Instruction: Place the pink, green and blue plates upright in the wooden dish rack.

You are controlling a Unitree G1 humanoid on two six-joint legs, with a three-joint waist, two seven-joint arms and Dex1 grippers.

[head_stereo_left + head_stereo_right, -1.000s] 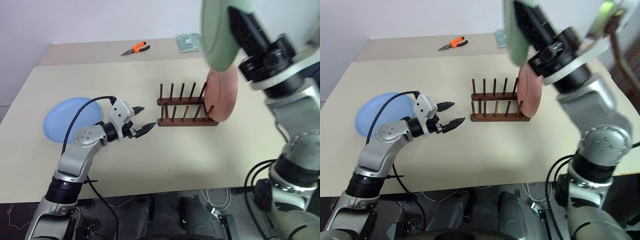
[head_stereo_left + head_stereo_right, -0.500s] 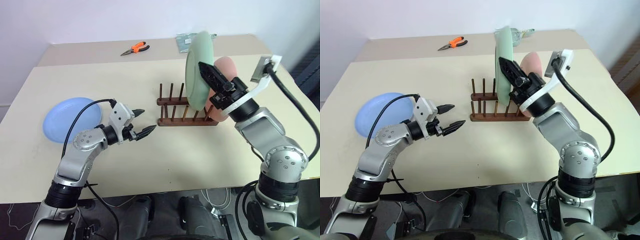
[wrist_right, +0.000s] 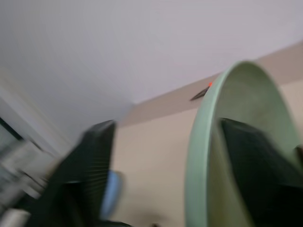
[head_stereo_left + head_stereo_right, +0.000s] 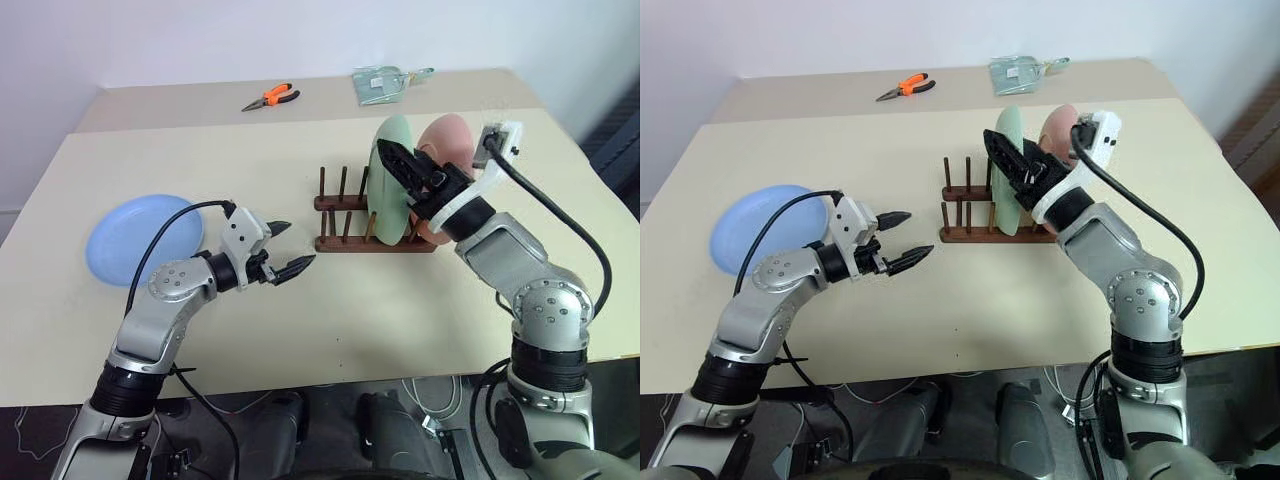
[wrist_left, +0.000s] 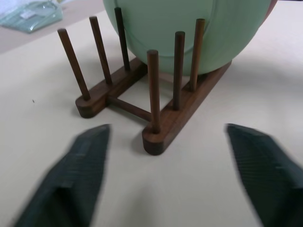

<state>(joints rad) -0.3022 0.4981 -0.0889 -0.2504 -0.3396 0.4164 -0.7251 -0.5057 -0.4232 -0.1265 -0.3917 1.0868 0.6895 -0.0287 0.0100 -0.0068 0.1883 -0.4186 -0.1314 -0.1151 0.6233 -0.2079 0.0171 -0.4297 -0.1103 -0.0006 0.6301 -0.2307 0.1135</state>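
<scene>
The mint green plate [image 4: 388, 192] stands upright between the pegs of the dark wooden dish rack [image 4: 345, 214]. The pink plate [image 4: 452, 145] stands upright right behind it at the rack's right end. My right gripper [image 4: 1006, 148] straddles the green plate's upper rim, open, with one finger [image 3: 90, 165] well clear of the plate. The light blue plate [image 4: 140, 237] lies flat on the table at the far left. Between the blue plate and the rack hovers my left gripper [image 4: 300, 243], open and empty, pointing at the rack's left end [image 5: 158, 135].
Orange-handled pliers [image 4: 270, 97] and a clear packet [image 4: 378, 82] lie on the far strip of the table. Several empty peg slots stand on the rack's left side. The beige table [image 4: 330, 320] runs bare to its near edge.
My right arm came down with the green plate from high up and set it into the rack beside the pink plate, then its fingers spread apart. The left arm stayed in place.
</scene>
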